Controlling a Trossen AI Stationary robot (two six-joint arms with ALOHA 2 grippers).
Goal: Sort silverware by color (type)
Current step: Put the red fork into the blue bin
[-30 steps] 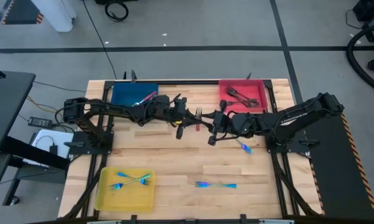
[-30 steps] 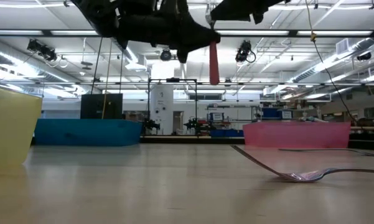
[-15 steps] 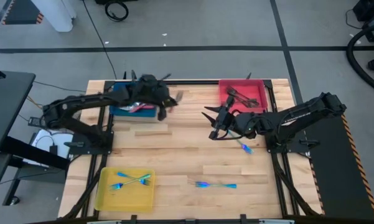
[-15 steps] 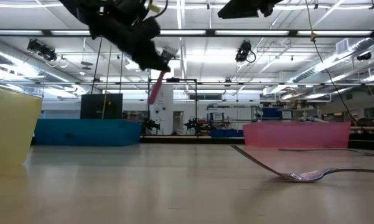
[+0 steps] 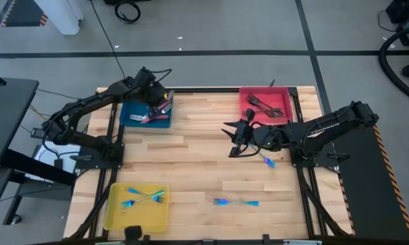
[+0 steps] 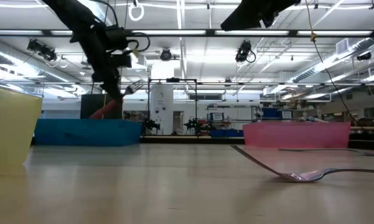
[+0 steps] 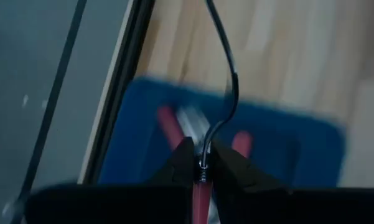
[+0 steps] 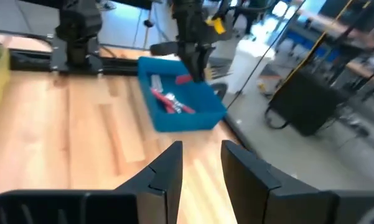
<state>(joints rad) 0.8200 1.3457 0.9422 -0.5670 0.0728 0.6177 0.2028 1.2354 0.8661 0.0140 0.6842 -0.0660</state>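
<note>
Moved: left gripper point(image 5: 158, 103) has swung from the table's middle to the upper left of the high view, now over the blue tray point(image 5: 131, 109); right arm has barely shifted.
Yellow tray point(image 5: 116, 216): lower left of the high view, holding crossed blue-cyan utensils point(image 5: 143, 199).
Loose blue pair point(image 5: 235, 202): on bare wood, lower centre of the high view.
Single blue utensil point(image 5: 268, 160): right of centre, just below the right arm.
Grey fork point(image 6: 299, 175): lying flat at lower right of the low view.
Right gripper point(image 5: 234, 138): hovering right of centre in the high view, fingers point(image 8: 167, 167) parted around nothing.
Left gripper hold: fingers point(image 7: 182, 163) pinched on a red-handled fork point(image 7: 200, 194), hanging above the blue tray.
Blue tray contents: red-handled silverware point(image 5: 150, 117) lying inside, also seen in the right wrist view point(image 8: 168, 99).
Red tray point(image 5: 246, 99): upper right of the high view, holding dark grey utensils point(image 5: 267, 106).
</note>
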